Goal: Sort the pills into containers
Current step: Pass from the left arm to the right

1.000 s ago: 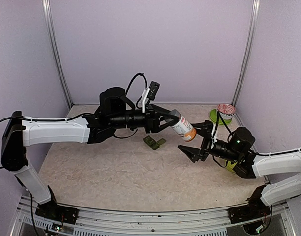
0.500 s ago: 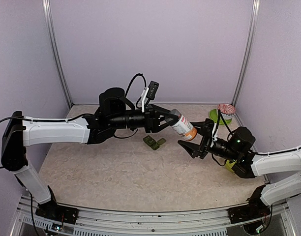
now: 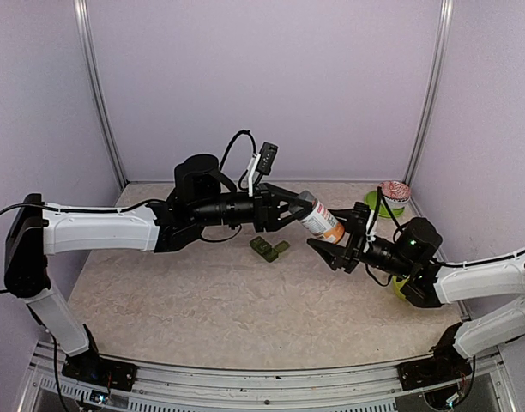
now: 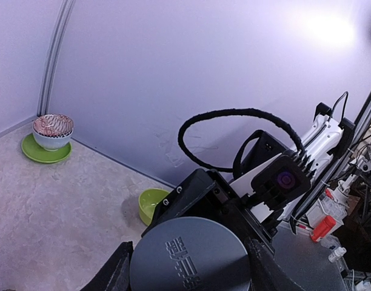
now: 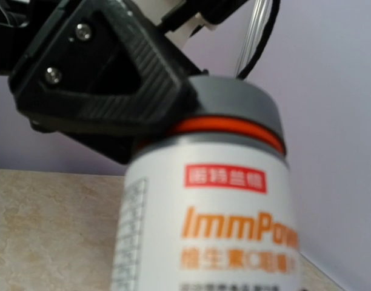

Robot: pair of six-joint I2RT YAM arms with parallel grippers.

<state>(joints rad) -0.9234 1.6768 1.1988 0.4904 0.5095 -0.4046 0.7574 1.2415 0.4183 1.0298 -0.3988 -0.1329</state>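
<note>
– Left gripper (image 3: 295,206): what is it carrying?
– It is gripping the pill bottle (image 3: 321,221) by its grey cap (image 5: 237,103), with the jaws partly closed and pressing on the cap's sides. It is holding the bottle in the air above the table (image 3: 177,292), between the two arms.
– Which way is the bottle pointing?
– In the top view its long axis is slanting. The cap is pointing up-left toward the left arm, and the base down-right toward the right gripper (image 3: 338,238). In the right wrist view the cap is sitting on top with an orange ring (image 5: 228,128) under it, and the label is reading upright.
– And the right one?
– Its jaws are standing apart, one on each side of the bottle's base end and wider than the bottle. I am not seeing them clamping it.
– Anything below?
– A green pill organiser (image 3: 268,248) is lying on the table just below and left of the bottle. A patterned bowl (image 3: 394,190) is sitting on a green saucer (image 3: 374,202) in the far right corner. A green bowl (image 4: 152,203) is resting near the right arm.
</note>
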